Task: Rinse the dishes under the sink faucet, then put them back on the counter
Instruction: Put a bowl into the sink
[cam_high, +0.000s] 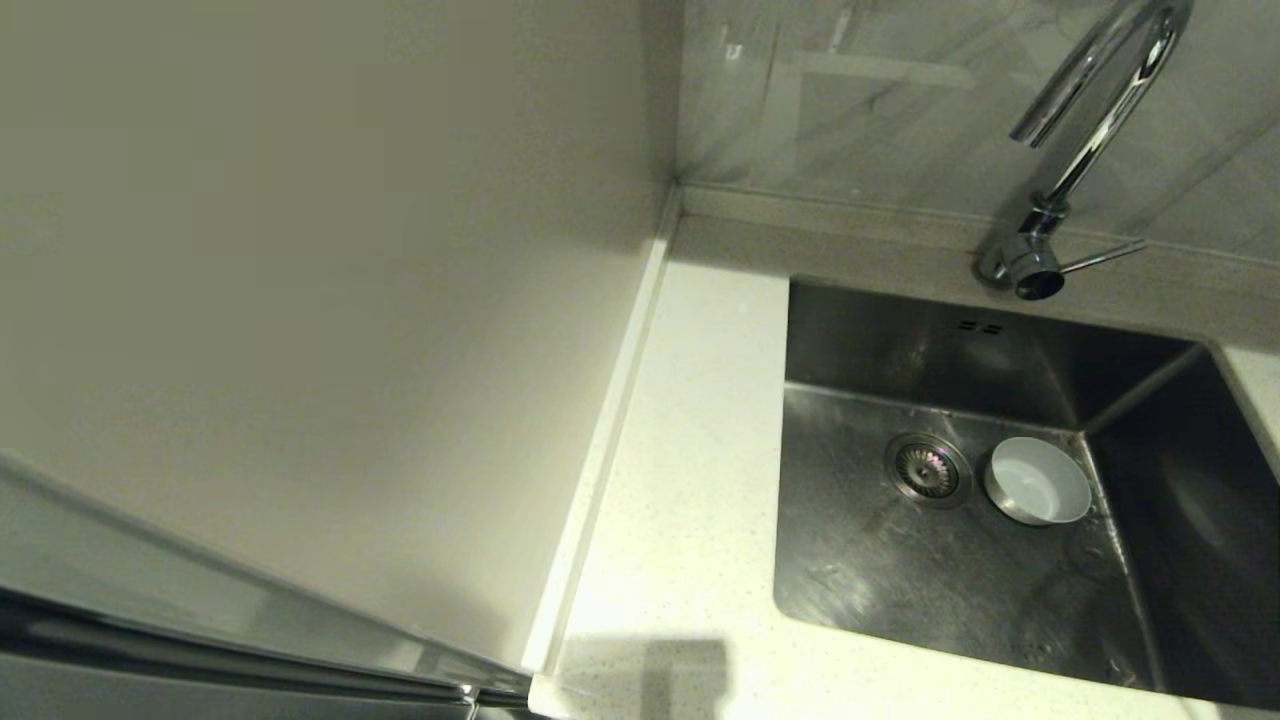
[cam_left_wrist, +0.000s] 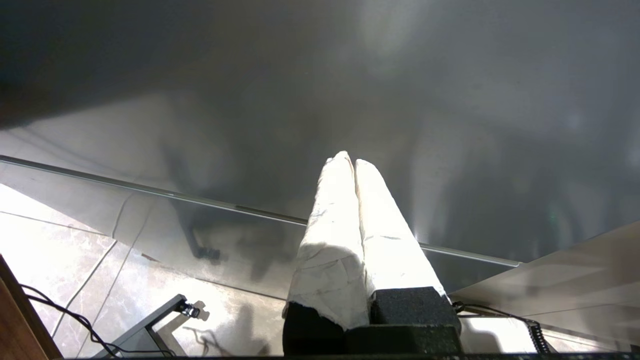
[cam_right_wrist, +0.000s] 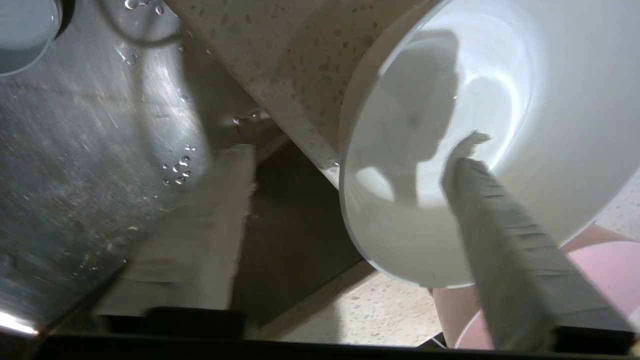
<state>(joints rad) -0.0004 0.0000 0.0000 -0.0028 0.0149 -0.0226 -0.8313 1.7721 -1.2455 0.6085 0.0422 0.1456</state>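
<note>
One white bowl (cam_high: 1038, 481) stands upright in the steel sink (cam_high: 870, 580), just right of the drain strainer (cam_high: 928, 468). The chrome faucet (cam_high: 1095, 125) arches over the back rim, and no water shows. Neither arm appears in the head view. In the right wrist view my right gripper (cam_right_wrist: 350, 150) is open astride the rim of a second white bowl (cam_right_wrist: 400, 200). One finger (cam_right_wrist: 500, 225) is inside that bowl and the other finger (cam_right_wrist: 210, 220) hangs outside over the sink edge. A pale pink bowl (cam_right_wrist: 607, 272) sits beside it on the speckled counter (cam_right_wrist: 370, 310). My left gripper (cam_left_wrist: 349, 162) is shut and empty, off the counter.
A tall beige panel (cam_high: 300, 300) closes off the left side, with a strip of counter (cam_high: 690, 480) between it and the sink. The faucet's thin lever (cam_high: 1100, 258) points right. Water drops cling to the sink wall (cam_right_wrist: 75, 150). Floor tiles and cables show below the left gripper.
</note>
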